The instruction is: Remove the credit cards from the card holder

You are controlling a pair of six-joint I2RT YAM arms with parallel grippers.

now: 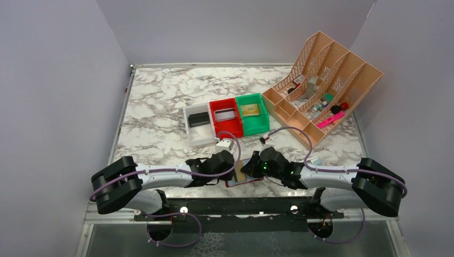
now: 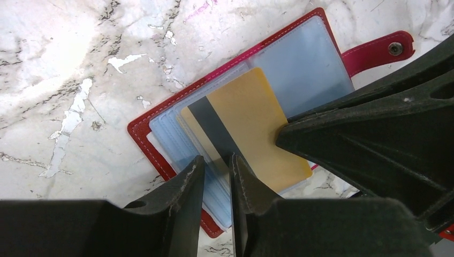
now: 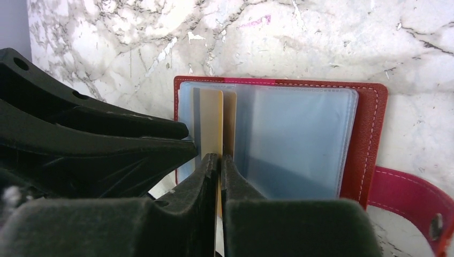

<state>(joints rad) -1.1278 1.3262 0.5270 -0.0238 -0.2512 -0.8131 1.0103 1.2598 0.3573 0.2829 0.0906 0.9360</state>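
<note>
Counter (image 1: 160, 107): marble. Card holder (image 3: 300, 139): open flat at its near edge, between the arms. Left gripper (image 2: 217, 163): jaws part open over the pocket leaves, likely to anchor the holder. Right gripper (image 3: 220, 160): jaws nipping the gold credit card (image 2: 251, 123), half out of its pocket, ready to draw.

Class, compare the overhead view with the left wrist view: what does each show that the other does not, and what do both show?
Only the overhead view shows the white bin, red bin, green bin and peach organizer. Only the left wrist view shows the snap strap. Both show the card holder on the marble table, with the left gripper and right gripper meeting over it.
</note>
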